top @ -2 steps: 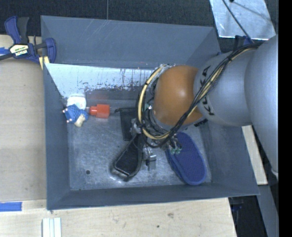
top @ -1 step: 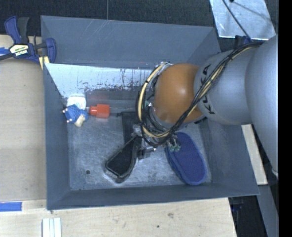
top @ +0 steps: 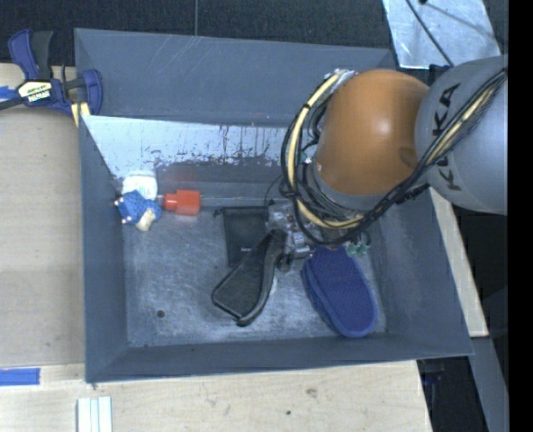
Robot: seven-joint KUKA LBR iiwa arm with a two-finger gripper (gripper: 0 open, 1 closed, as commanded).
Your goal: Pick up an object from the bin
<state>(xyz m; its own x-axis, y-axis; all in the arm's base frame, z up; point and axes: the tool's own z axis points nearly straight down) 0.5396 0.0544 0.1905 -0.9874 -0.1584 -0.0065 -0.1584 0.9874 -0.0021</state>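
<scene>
We saw the gripper [top: 289, 241] low over the bin [top: 248, 356], right of the floor's middle, under the arm's orange cover [top: 370, 133] and its looped cables [top: 293, 147], which hid much of it; we could not tell whether it stood open or closed. Nearest it lay a long black curved piece [top: 241, 291], its upper end touching or just under the gripper and the rest running down and to the left. Just left of the gripper lay a flat black rectangle [top: 241, 228], partly beneath that piece. Just below and right lay a blue oval pad [top: 343, 295]. Well to the left, by the back wall, sat an orange block [top: 184, 203] beside a white-and-blue toy [top: 138, 201].
</scene>
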